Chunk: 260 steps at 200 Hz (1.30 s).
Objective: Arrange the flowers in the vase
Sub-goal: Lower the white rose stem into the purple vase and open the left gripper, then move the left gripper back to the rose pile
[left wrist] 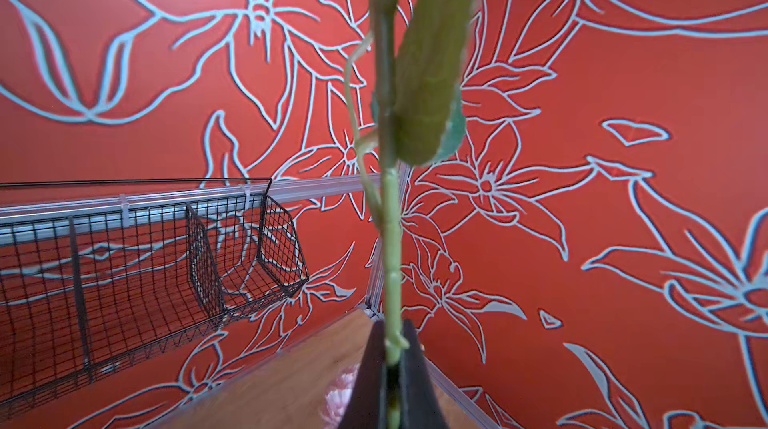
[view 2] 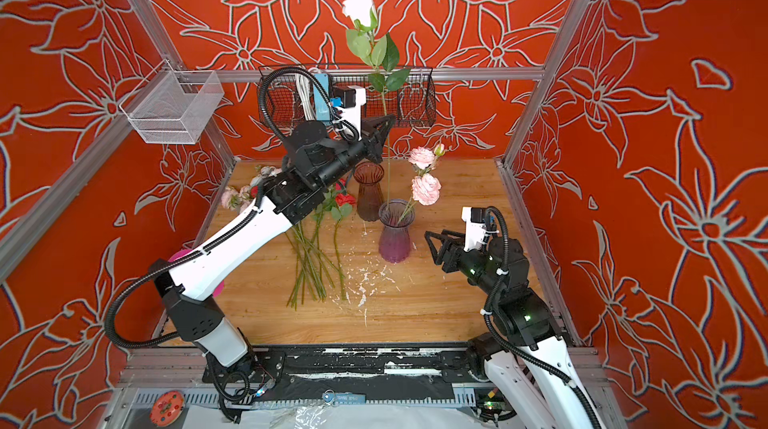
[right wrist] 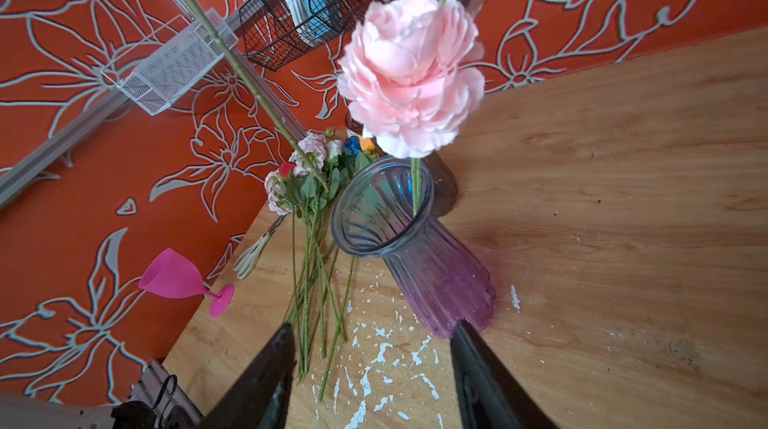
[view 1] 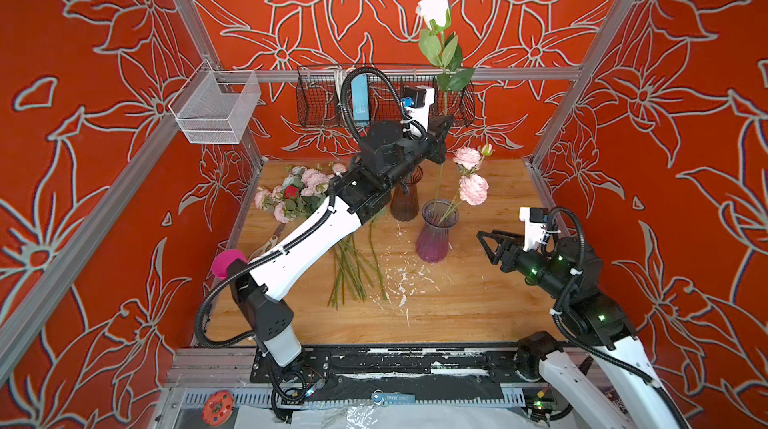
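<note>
Both top views look steeply down over the whole table [view 1: 457,314]; wrist cameras sit close in.

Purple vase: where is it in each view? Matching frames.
Top view: purple vase just right of centre, on the table.
Top view: purple vase near centre.
Left wrist: not in it.
Right wrist: mid-picture, beyond the right gripper, jaws open.
Shared landmark: black wire basket on the back rail.
</note>
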Tool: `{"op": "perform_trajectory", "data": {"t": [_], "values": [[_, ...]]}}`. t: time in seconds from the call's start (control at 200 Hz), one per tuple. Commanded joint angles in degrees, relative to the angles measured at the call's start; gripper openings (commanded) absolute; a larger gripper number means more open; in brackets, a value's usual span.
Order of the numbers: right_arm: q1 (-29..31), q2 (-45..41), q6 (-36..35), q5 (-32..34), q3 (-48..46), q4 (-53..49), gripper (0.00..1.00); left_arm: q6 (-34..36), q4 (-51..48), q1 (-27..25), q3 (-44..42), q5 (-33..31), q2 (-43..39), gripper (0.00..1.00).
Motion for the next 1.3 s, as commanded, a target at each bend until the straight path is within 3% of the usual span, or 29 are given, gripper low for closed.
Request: {"op": "perform_trajectory", "data": {"t": [0.0, 0.255, 0.585, 0.676, 0.866, 1.196, 1.296], "values": [[-0.4, -1.0, -0.9, 2.0, -0.8, -1.1, 0.61, -0.1, 8.8, -0.5, -2.9, -0.9, 1.8, 0.00], [-0.4, -0.7, -2.7, 2.5, -0.9, -2.8, 0.61, -5.5, 14.2, -1.8, -14.3, -1.8, 1.4, 0.00], [-0.4, 1.5, -1.7, 1.7, -2.6, 0.3, 0.62, -5.3, 6.7, -6.1, -22.4, -6.5, -1.1, 0.00], [-0.4, 2.0, -1.5, 1.4, -1.9, -0.1, 0.62, -6.9, 4.1, -6.5, -23.6, -8.4, -2.4, 0.25], [-0.4, 0.1, -1.5, 1.9, -2.2, -0.6, 0.63, -7.6, 3.1, -7.2, -28.0, -13.8, -6.1, 0.60], [-0.4, 0.9, -2.1, 1.1, 0.1, -2.2, 0.63, -6.2, 1.0, -7.2, -33.8, -18.6, -15.1, 0.64], [-0.4, 0.9, -1.2, 0.5, -0.4, -1.8, 0.63, -6.5, -0.3, -7.2, -37.4, -22.8, -19.6, 0.67]]}}
